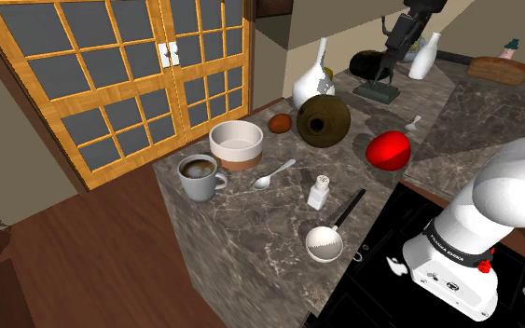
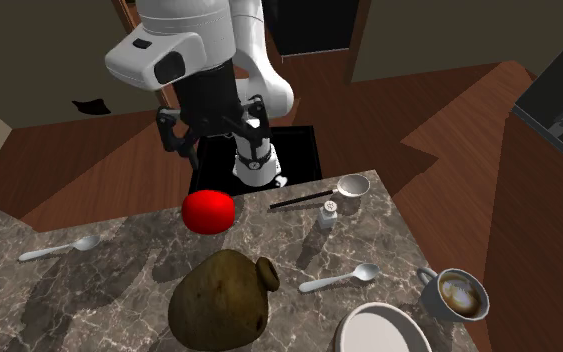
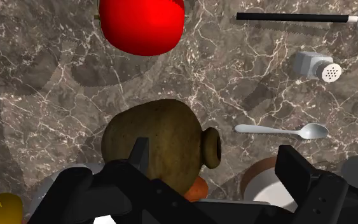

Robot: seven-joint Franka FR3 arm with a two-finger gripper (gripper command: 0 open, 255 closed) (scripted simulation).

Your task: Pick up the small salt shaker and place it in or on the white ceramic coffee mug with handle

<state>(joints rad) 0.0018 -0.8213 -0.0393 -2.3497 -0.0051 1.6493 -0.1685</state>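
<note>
The dark veined counter [image 1: 251,219] carries a salt shaker [image 1: 319,192], a coffee mug [image 1: 200,176], a bowl [image 1: 236,143], a spoon [image 1: 273,174] and a brown jug [image 1: 323,119]. A round red thing [image 1: 387,150] lies near the jug. The long-handled piece [image 1: 326,243] may be a strainer.

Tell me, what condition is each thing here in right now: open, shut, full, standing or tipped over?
gripper: open, holding nothing.
salt shaker: standing upright, not held.
coffee mug: upright, filled with coffee.
brown jug: lying on its side.
bowl: upright, empty.
glazed double doors: shut.
</note>
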